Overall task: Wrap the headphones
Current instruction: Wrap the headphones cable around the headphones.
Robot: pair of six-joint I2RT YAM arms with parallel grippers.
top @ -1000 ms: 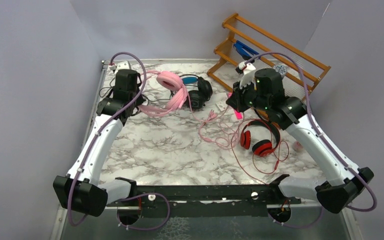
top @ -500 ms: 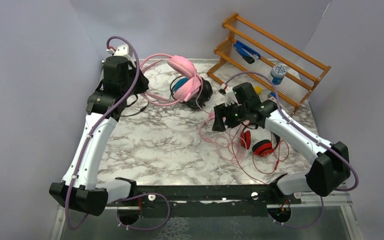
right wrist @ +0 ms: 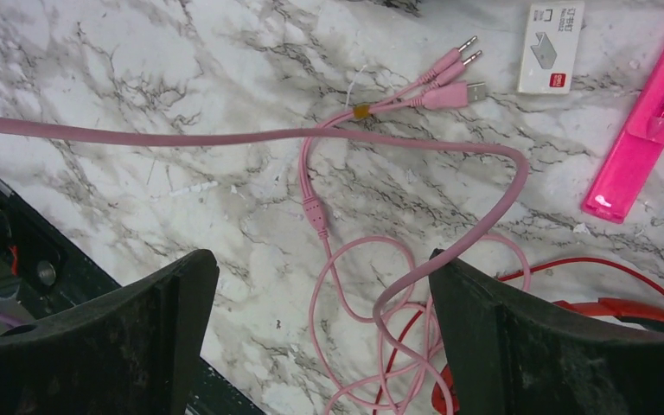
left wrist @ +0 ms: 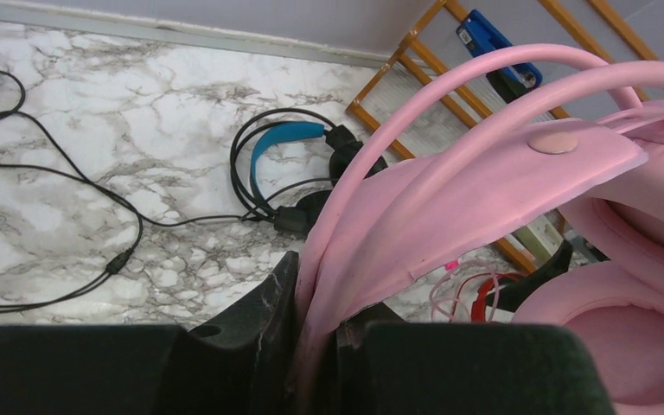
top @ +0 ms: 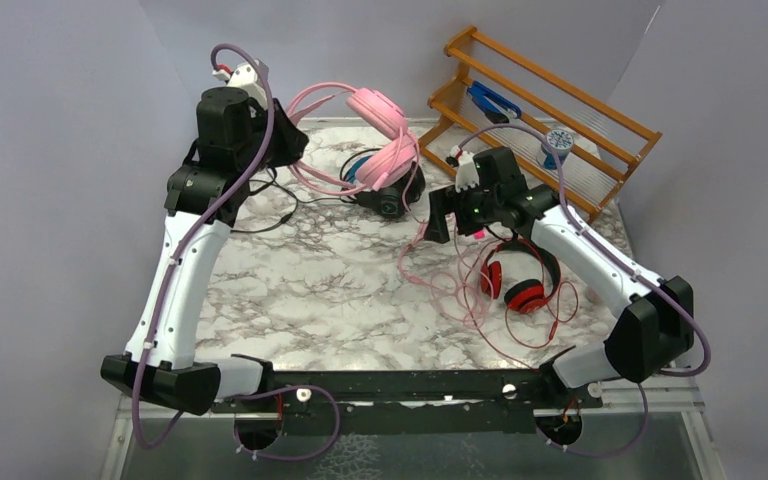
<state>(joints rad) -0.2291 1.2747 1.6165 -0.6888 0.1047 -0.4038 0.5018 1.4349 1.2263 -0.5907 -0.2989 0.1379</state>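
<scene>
**Inspector:** Condition of the left pincer (left wrist: 316,346)?

**Assessor:** Clamped on the headband of the all-pink padded over-ear headset (left wrist: 484,173). The band rises from between the jaws, with both ear cups to its right. The headset is raised above the marble-patterned tabletop (top: 310,290).

**Inspector:** Beyond it?

**Assessor:** Ahead lies the black headset with the blue headband (left wrist: 281,138), flat on the marble, its thin black cable (left wrist: 95,186) trailing left. Further off stands the orange wooden rack (top: 550,95).

**Inspector:** The right pincer (right wrist: 324,285)?

**Assessor:** Jaws wide apart, gripping nothing. The thin pink cable (right wrist: 225,137) crosses beneath the gap and loops down beside the right-hand finger; contact cannot be confirmed. Ahead lie its pink plugs (right wrist: 450,82), a small white card (right wrist: 552,35) and a flat bright-pink plastic strip (right wrist: 635,147). The red headset with the black band (top: 520,285) lies just right of the pincer.
</scene>
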